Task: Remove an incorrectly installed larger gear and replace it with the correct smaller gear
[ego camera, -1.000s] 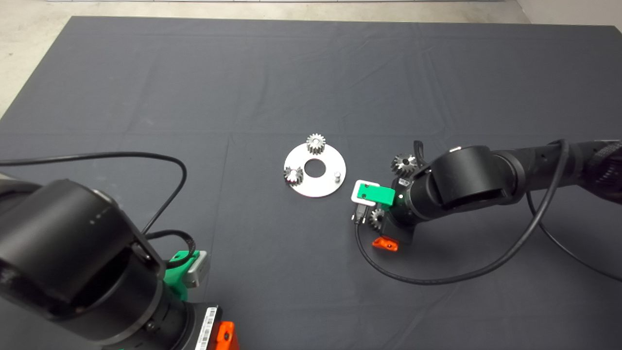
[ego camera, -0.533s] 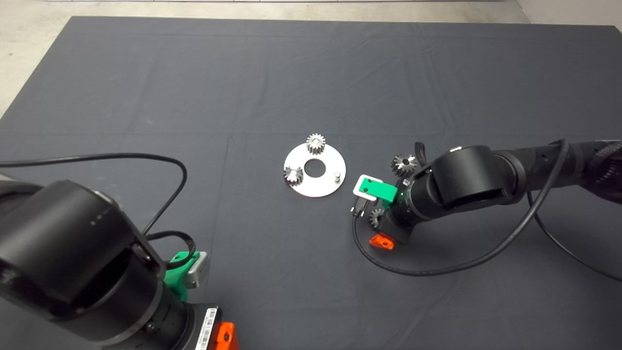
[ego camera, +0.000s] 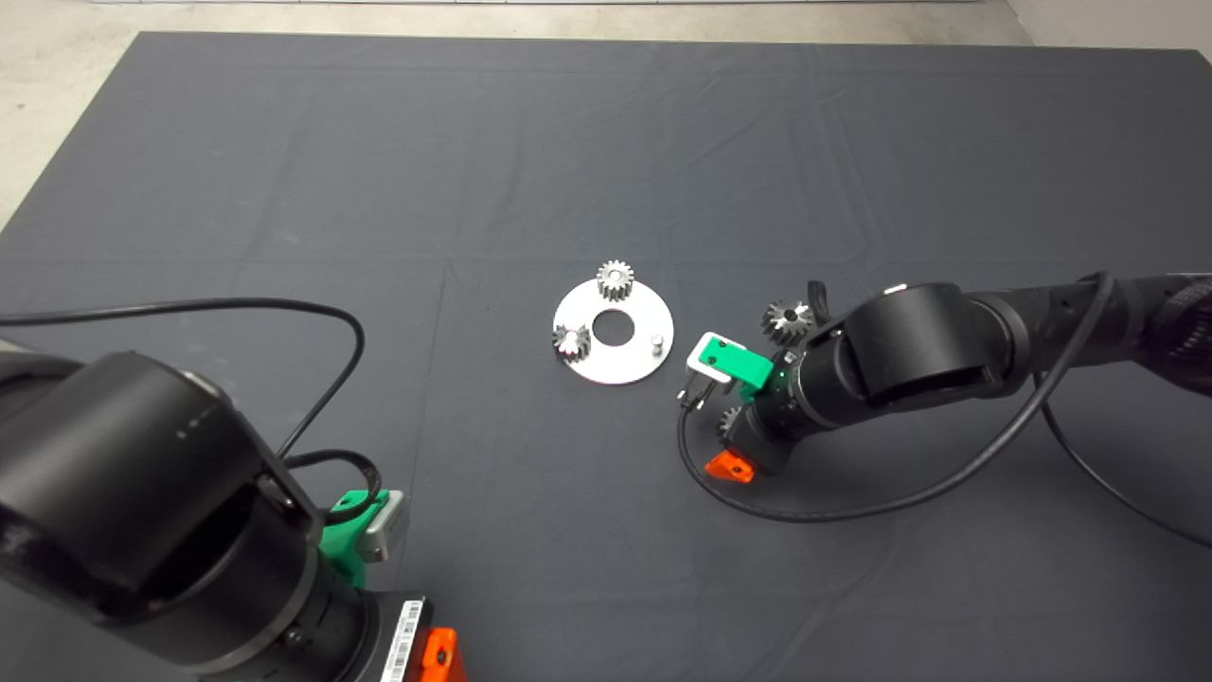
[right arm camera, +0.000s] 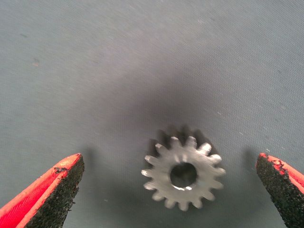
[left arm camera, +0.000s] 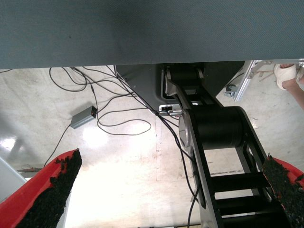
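The smaller gear (right arm camera: 184, 173) lies flat on the mat between the open fingers of my right gripper (right arm camera: 168, 161), which hangs right above it without touching. In the head view this gear (ego camera: 730, 421) peeks out from under the right gripper (ego camera: 737, 440), just right of the round silver plate (ego camera: 625, 365). The plate carries two small silver gears (ego camera: 615, 279) (ego camera: 572, 341) and one bare peg (ego camera: 656, 341). The larger gear (ego camera: 787, 322), darker with slanted teeth, lies on the mat to the right of the plate, beside the right arm. My left gripper (ego camera: 436, 656) is parked at the lower left, open and empty.
The right arm's black cable (ego camera: 852, 507) loops over the mat in front of the gripper. The left arm's cable (ego camera: 284, 305) arcs across the left of the mat. The left wrist view shows the floor with cables (left arm camera: 118, 118), the robot's base and a person's foot (left arm camera: 289, 76).
My right gripper has shifted slightly left and turned a little over the smaller gear. The gears, the plate and the left arm have not moved.
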You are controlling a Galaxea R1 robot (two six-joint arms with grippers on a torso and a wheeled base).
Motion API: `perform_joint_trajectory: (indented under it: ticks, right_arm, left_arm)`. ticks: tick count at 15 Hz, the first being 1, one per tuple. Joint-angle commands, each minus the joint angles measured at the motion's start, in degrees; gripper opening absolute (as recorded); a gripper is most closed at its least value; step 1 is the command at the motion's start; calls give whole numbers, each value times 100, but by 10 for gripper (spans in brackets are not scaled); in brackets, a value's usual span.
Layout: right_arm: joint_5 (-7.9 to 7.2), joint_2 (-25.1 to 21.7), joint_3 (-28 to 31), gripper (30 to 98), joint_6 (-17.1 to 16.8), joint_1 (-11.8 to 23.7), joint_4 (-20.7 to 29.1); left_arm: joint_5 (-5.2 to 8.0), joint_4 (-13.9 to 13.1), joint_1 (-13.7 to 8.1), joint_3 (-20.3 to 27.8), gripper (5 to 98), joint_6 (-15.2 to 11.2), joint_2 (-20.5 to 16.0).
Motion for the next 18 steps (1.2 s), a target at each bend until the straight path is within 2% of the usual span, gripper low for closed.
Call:
perform_joint_trajectory:
  ticks: [1, 3, 10, 12, 15, 17, 18]
  right_arm:
    - [31, -64, -6, 956, 69, 78, -119]
    - [36, -113, -6, 907, 60, 74, -114]
    - [36, -197, -15, 901, 30, 21, -119]
    - [36, -193, -15, 847, 34, 21, -119]
    - [36, -193, -7, 847, 42, 12, -119]
    - [36, -193, -6, 797, 34, -2, -119]
    - [36, -193, -6, 797, 34, -5, -119]
  left_arm:
    - [11, -88, -35, 112, 982, -7, -3]
    - [20, -88, -35, 112, 982, -7, -3]
    - [20, -88, -26, 112, 982, -7, -3]
    - [20, -88, -26, 112, 982, -7, -3]
    - [20, -96, -26, 112, 982, -7, -3]
    - [20, -93, -26, 112, 982, -7, -3]
    - [20, -97, 19, 112, 982, -7, -3]
